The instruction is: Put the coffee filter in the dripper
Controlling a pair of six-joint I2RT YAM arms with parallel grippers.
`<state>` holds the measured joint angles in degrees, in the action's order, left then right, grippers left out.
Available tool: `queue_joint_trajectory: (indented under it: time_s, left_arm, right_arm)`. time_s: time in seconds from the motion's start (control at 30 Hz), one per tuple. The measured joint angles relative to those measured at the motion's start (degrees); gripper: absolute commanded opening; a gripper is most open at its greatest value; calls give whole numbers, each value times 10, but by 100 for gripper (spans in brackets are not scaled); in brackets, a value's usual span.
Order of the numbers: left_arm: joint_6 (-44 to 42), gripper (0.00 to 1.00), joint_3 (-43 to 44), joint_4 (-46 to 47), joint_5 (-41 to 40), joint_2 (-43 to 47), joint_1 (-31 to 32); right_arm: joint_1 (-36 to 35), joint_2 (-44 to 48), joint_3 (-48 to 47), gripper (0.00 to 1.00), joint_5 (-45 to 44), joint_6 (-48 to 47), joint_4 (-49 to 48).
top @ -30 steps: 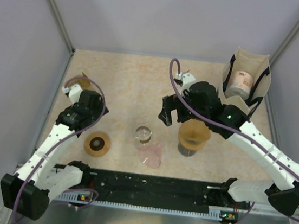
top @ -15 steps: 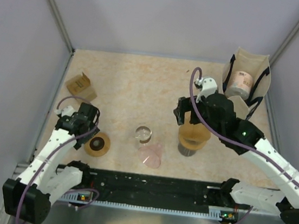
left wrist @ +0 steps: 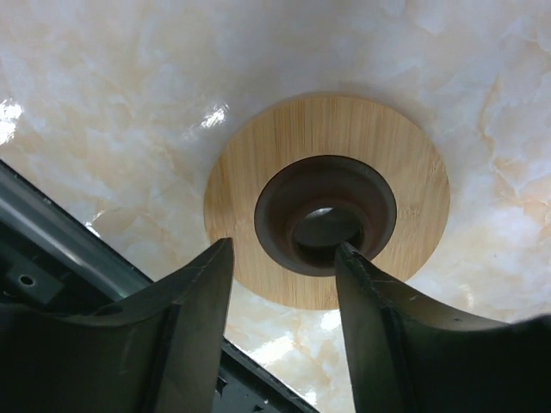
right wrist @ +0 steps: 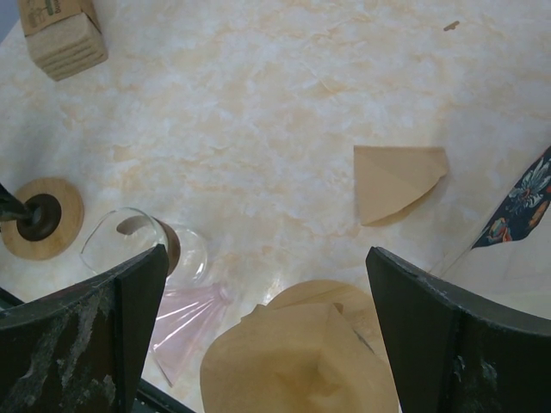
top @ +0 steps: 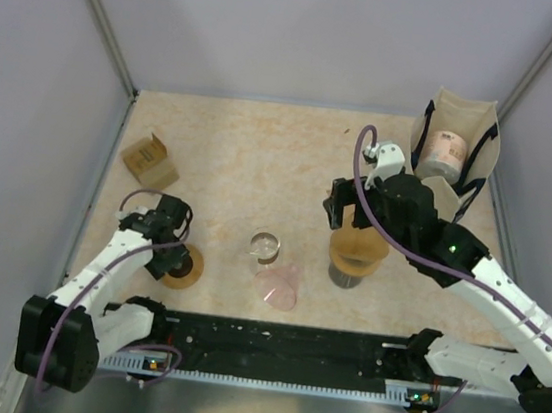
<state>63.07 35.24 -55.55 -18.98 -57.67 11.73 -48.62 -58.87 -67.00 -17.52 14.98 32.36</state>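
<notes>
Though partly spread, the left tool is held astride the dark knob of a wooden lid on the counter. Farther back, a brown coffee filter is seated atop a dark vessel, beneath the wide-open right tool.

Wide-apart jaws frame a coffee filter below; another folded filter lies beyond.

No legible text — print on cardboard box and canister label too blurred.
</notes>
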Motion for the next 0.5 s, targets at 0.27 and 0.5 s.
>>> queue_joint_trajectory:
  time_s: [0.27, 0.5]
  left_arm:
    - [-2, 39, -18, 33, 1, -33, 0]
    - [-2, 0, -33, 60, 1, -35, 0]
  right_arm:
    - [0, 7, 3, 99, -9, 0, -2]
    - [0, 8, 3, 99, -12, 0, -2]
